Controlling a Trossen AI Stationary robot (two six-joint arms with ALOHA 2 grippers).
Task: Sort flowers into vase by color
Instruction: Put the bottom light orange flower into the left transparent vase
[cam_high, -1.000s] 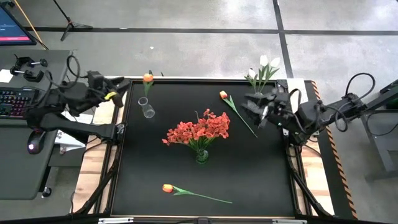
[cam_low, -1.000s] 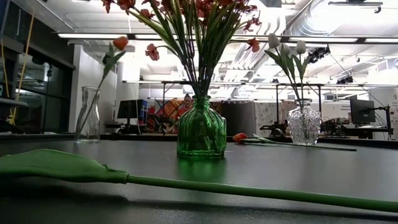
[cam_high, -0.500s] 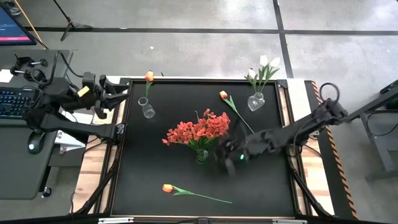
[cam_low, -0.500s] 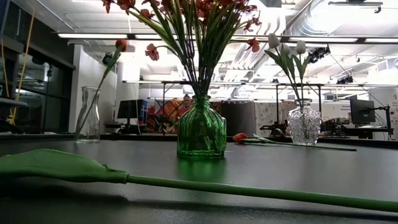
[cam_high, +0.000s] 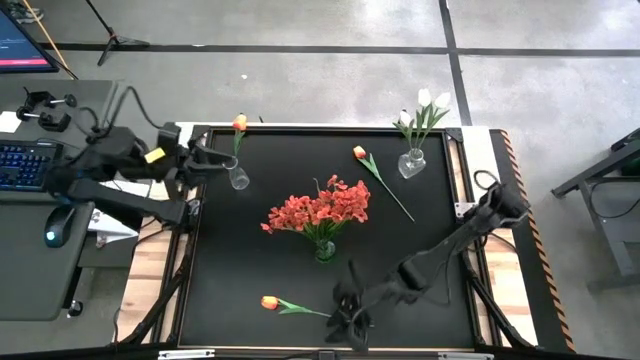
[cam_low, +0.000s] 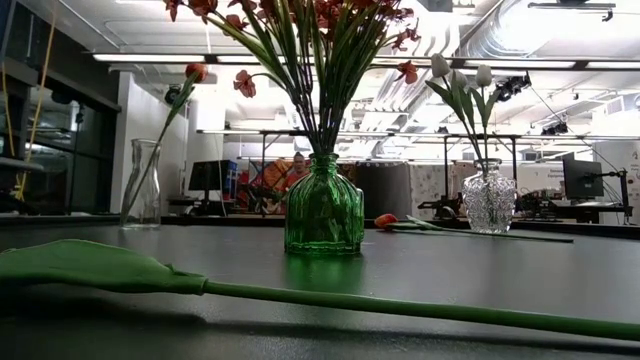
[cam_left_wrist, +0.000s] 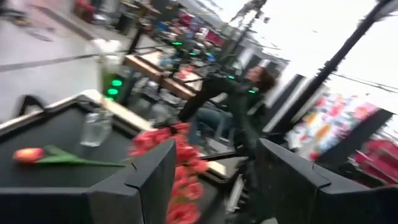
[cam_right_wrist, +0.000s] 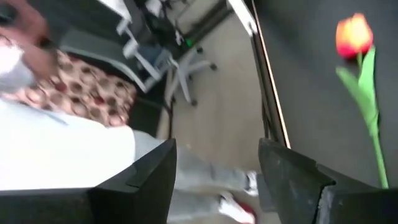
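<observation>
Nearest the front edge of the bench (cam_high: 440, 200), in front of the green vase (cam_high: 325, 250), an orange tulip (cam_high: 270, 302) is lying flat, its stem running rightward toward the right hand (cam_high: 348, 312). That hand is hovering at the stem's far end with its fingers spread wide and nothing between them. The step in hand looks to be picking up this tulip; the next move calls for lowering over the stem and closing on it.

The green vase is holding the red blossoms (cam_high: 320, 210). Behind it and to the right, a second orange tulip (cam_high: 359, 152) is lying loose. Farther right, the clear vase (cam_high: 411, 163) is carrying white tulips (cam_high: 430, 102). Behind and left, a glass bottle (cam_high: 237, 176) is holding one orange tulip (cam_high: 238, 124) — the left hand (cam_high: 212, 162) is beside it, open and empty.
</observation>
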